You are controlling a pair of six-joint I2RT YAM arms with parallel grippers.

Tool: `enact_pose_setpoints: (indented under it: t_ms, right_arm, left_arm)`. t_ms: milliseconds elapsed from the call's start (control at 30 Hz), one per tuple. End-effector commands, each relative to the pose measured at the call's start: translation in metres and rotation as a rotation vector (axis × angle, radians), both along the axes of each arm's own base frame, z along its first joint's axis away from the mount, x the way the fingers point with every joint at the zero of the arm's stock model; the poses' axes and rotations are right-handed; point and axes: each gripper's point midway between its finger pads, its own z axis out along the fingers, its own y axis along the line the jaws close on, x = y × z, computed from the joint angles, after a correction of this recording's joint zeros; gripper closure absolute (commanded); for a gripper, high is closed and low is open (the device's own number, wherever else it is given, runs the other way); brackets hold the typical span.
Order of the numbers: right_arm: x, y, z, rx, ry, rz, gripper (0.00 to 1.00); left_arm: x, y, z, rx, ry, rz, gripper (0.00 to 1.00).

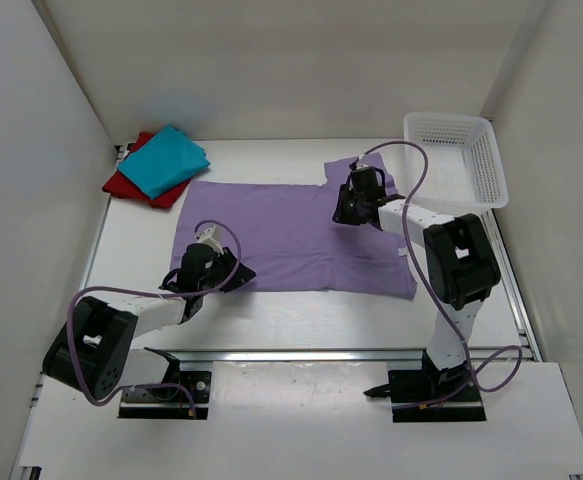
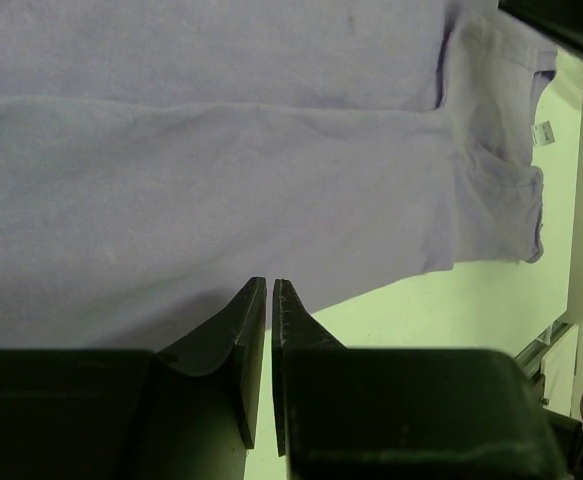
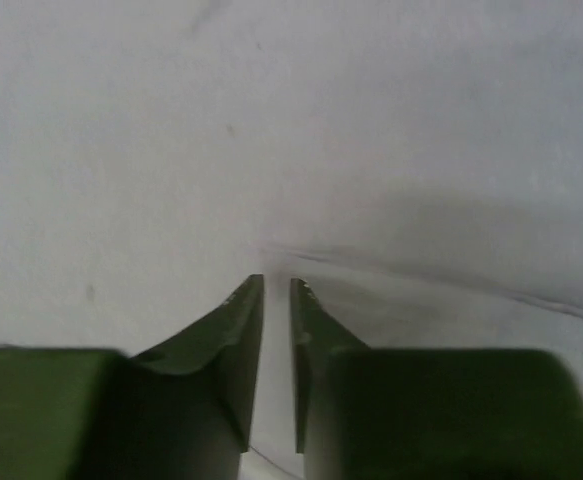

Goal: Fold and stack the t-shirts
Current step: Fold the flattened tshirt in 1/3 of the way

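Lilac shirt (image 1: 291, 235) is soft matt cloth, basket (image 1: 461, 160) is plastic mesh.

Top cam: fixed, high behind the arm bases (image 1: 436, 388), looking down and forward over the whole table (image 1: 301, 325). Left wrist cam: low, past the left tool (image 2: 271, 283), across the lilac shirt (image 2: 221, 170). Right wrist cam: past the right tool (image 3: 277, 282), nearly on the cloth. All share that shirt.

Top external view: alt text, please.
A lilac t-shirt lies spread flat mid-table, the left gripper at its near edge and the right gripper on its far right part. A folded teal t-shirt sits on a red t-shirt far left; white basket far right.
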Motion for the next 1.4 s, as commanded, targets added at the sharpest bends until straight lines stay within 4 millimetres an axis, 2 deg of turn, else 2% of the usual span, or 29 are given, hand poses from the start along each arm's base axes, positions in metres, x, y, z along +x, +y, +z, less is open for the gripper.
enact_pose_setpoints:
  t_ms: [0,67,100,167,200,233,267,300,367,400,467,500,567,633,700,733,800,833,933,1000,1067,1100,1167,1200,1233,1267,1300,1333,1367]
  right_arm:
    - [0.019,0.006,0.023,-0.002,-0.083,0.023,0.82]
    - [0.017,0.013,0.042,0.013,-0.128,0.043,0.80]
    - [0.016,0.015,0.044,0.009,-0.148,0.049,0.76]
    - [0.003,0.019,0.063,-0.003,-0.203,0.059,0.69]
    - [-0.005,0.019,0.056,-0.012,-0.191,0.069,0.70]
    - [-0.020,0.019,0.057,-0.014,-0.192,0.077,0.77]
    - [-0.039,0.023,0.049,0.004,-0.177,0.101,0.87]
    - [-0.049,0.023,0.044,0.010,-0.163,0.111,0.91]
    - [-0.087,0.017,0.022,0.007,-0.107,0.112,1.00]
    - [-0.097,0.013,0.019,-0.002,-0.103,0.113,1.00]
    - [-0.121,-0.001,-0.005,-0.006,-0.056,0.093,1.00]
    - [-0.125,-0.005,-0.004,0.004,-0.062,0.085,1.00]
    - [-0.143,-0.025,-0.025,-0.001,-0.006,0.049,0.99]
    - [-0.152,-0.037,-0.033,0.002,0.026,0.025,1.00]
    - [-0.170,-0.048,-0.045,0.013,0.077,0.007,1.00]
    - [-0.174,-0.051,-0.048,0.015,0.089,0.002,1.00]
    - [-0.193,-0.057,-0.055,0.038,0.118,0.000,1.00]
    - [-0.196,-0.056,-0.051,0.051,0.106,0.002,1.00]
    - [-0.228,-0.057,-0.060,0.070,0.162,0.023,1.00]
    - [-0.240,-0.055,-0.060,0.089,0.179,0.040,1.00]
    - [-0.240,-0.052,-0.052,0.119,0.168,0.042,0.99]
    - [-0.232,-0.051,-0.042,0.137,0.144,0.032,0.97]
    - [-0.217,-0.047,-0.024,0.148,0.100,0.046,0.91]
    - [-0.205,-0.044,-0.009,0.157,0.062,0.057,0.89]
    - [-0.194,-0.039,0.006,0.154,0.020,0.071,0.85]
    - [-0.185,-0.032,0.022,0.155,-0.028,0.098,0.84]
    - [-0.179,-0.033,0.027,0.155,-0.046,0.088,0.82]
    - [-0.173,-0.028,0.035,0.153,-0.076,0.104,0.80]
    - [-0.169,-0.024,0.041,0.166,-0.096,0.114,0.80]
  left_arm:
    - [0.000,-0.009,0.006,-0.008,-0.017,-0.021,0.81]
    - [0.007,-0.016,0.016,-0.016,-0.048,-0.011,0.83]
    - [0.005,-0.024,0.015,-0.004,-0.052,-0.027,0.83]
    - [0.008,-0.046,0.021,0.012,-0.059,-0.066,0.84]
    - [0.008,-0.053,0.022,0.011,-0.060,-0.092,0.84]
    - [0.012,-0.059,0.022,0.021,-0.061,-0.105,0.85]
    - [0.014,-0.061,0.020,0.034,-0.058,-0.113,0.85]
    - [0.015,-0.062,0.019,0.038,-0.053,-0.114,0.85]
    - [0.019,-0.051,0.011,0.057,-0.035,-0.100,0.85]
    - [0.016,-0.044,0.005,0.066,-0.018,-0.090,0.85]
    - [0.017,-0.026,0.001,0.059,-0.003,-0.049,0.85]
    - [0.012,-0.018,-0.005,0.064,0.011,-0.043,0.85]
    - [0.006,-0.006,-0.013,0.089,0.025,-0.030,0.85]
    - [0.000,0.005,-0.022,0.104,0.050,-0.021,0.86]
    - [-0.012,0.021,-0.035,0.099,0.095,0.008,0.85]
    - [-0.025,0.025,-0.045,0.090,0.134,0.001,0.85]
    - [-0.035,0.033,-0.049,0.065,0.159,0.027,0.86]
    - [-0.046,0.032,-0.050,0.055,0.160,0.012,0.86]
    - [-0.076,0.029,-0.055,0.065,0.169,-0.011,0.86]
    - [-0.087,0.031,-0.055,0.066,0.158,0.008,0.86]
    - [-0.091,0.034,-0.047,0.037,0.127,0.027,0.85]
    - [-0.087,0.038,-0.043,0.025,0.114,0.042,0.85]
    - [-0.060,0.048,-0.009,0.001,0.038,0.099,0.85]
    - [-0.053,0.051,0.001,0.017,0.005,0.099,0.84]
    - [-0.031,0.058,0.030,0.034,-0.068,0.121,0.83]
    - [-0.015,0.065,0.050,0.053,-0.081,0.151,0.80]
    - [-0.003,0.071,0.061,0.082,-0.113,0.168,0.77]
    - [0.016,0.079,0.078,0.089,-0.131,0.207,0.70]
    - [0.038,0.090,0.095,0.072,-0.158,0.260,0.55]
